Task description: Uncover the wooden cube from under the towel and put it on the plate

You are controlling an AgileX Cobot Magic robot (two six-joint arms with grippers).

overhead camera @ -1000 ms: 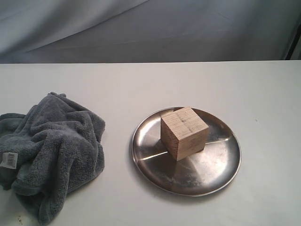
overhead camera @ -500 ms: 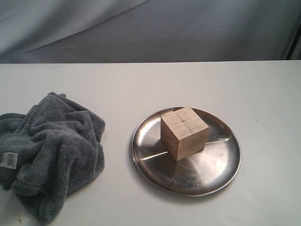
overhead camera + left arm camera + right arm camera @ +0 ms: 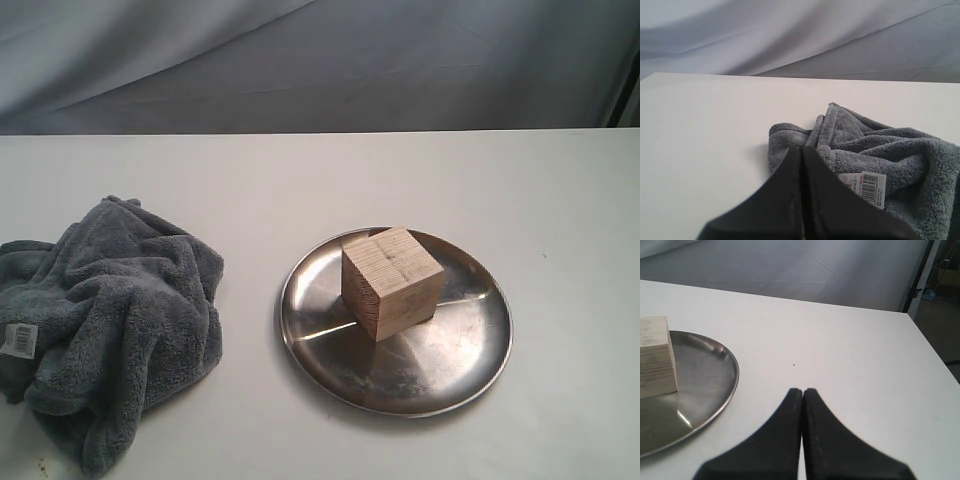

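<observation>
Cube [image 3: 392,282] upright on plate [image 3: 400,385], slightly off centre. Towel [image 3: 120,320] crumpled on table [image 3: 330,170], well apart, on left arm's side. Task judged complete: no pick or place remains, and the next move only calls for arms clearing without nudging plate. Left gripper [image 3: 801,150] closed, empty, near towel's label [image 3: 863,186]. Right gripper [image 3: 803,391] closed, empty, over bare table near plate. No obstruction seen.

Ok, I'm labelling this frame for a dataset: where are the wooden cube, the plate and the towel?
wooden cube [image 3: 392,259]: exterior view, middle of its top face.
plate [image 3: 450,355]: exterior view, bare metal beside the cube.
towel [image 3: 130,300]: exterior view, middle of the crumpled heap.
</observation>
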